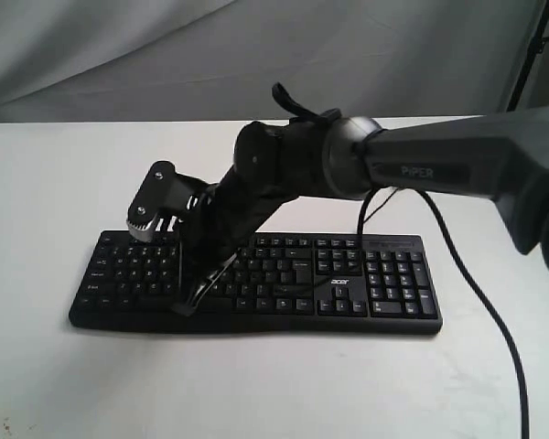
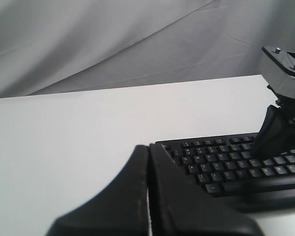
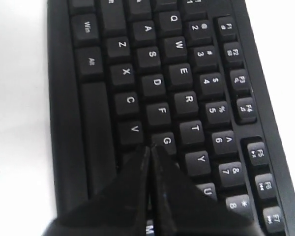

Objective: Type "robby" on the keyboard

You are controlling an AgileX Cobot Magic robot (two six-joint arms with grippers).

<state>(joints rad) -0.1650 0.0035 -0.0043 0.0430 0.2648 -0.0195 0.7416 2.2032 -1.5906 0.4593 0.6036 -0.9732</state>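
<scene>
Right wrist view shows the right gripper (image 3: 150, 150) pressed together, empty, its tip by the G key (image 3: 166, 141) of the wide black wired keyboard (image 3: 157, 83) on a white table (image 3: 19, 123). Only left wrist view shows the left gripper (image 2: 148, 147), likewise closed, left of the keyboard.

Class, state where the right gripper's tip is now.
In the right wrist view the right gripper, shut, hangs over the keyboard beside the V key and G key; in the exterior view, left of its middle.

Matt black plastic keyboard (image 1: 288, 285) (white legends) on smooth white table (image 1: 55, 183).
</scene>
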